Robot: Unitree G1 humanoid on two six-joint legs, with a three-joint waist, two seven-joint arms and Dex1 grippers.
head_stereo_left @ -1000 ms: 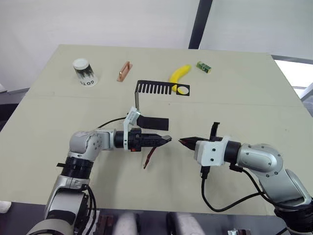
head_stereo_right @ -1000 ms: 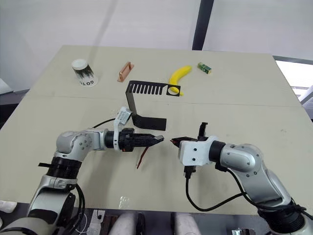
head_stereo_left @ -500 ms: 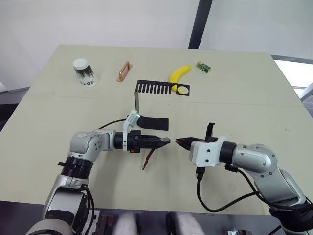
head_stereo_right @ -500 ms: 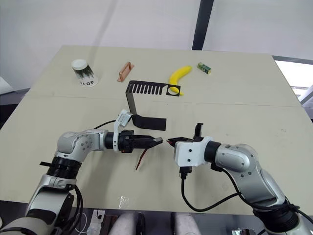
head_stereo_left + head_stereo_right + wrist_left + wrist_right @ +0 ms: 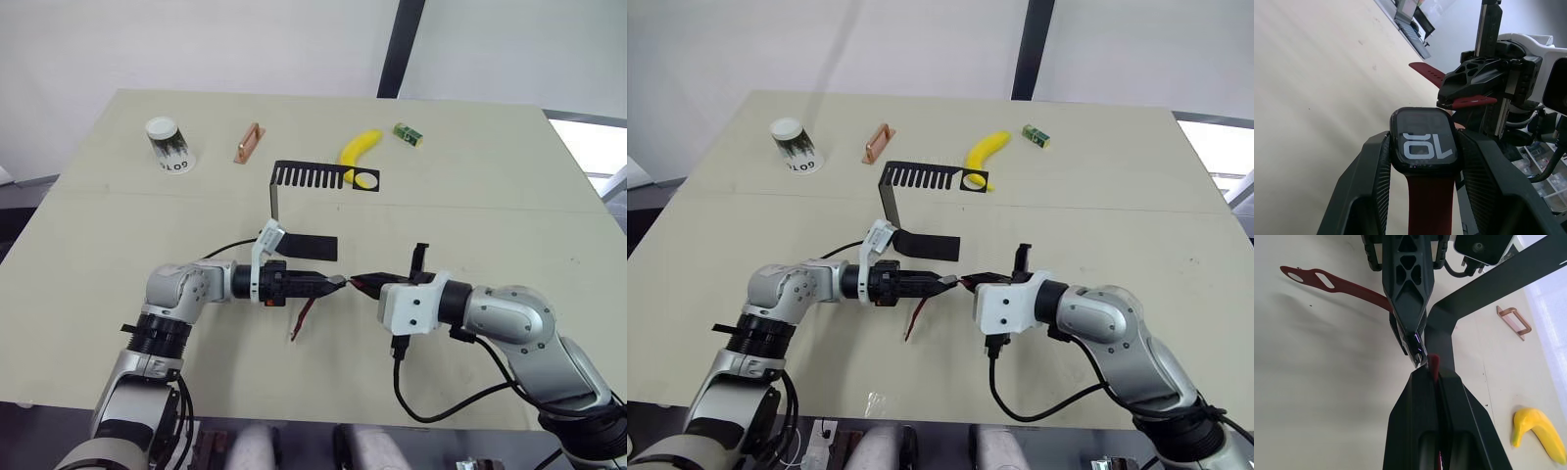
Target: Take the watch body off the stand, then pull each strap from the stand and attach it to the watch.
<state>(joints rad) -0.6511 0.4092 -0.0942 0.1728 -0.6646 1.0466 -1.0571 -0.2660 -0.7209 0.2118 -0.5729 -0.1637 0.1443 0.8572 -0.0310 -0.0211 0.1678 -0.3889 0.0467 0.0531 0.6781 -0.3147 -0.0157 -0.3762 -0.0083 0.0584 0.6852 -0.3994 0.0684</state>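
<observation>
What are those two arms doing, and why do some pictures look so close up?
They are a robot's arms. Two pictures come from cameras on its head, looking down at the table. The close-up ones come from little cameras on its wrists. The left pincer is shut on the watch body, with one red strap already hanging from it. The right pincer pinches the second strap and holds its end right up by the watch. On the table sit the black stand, a banana, a cup, a copper handle and a green block.
</observation>
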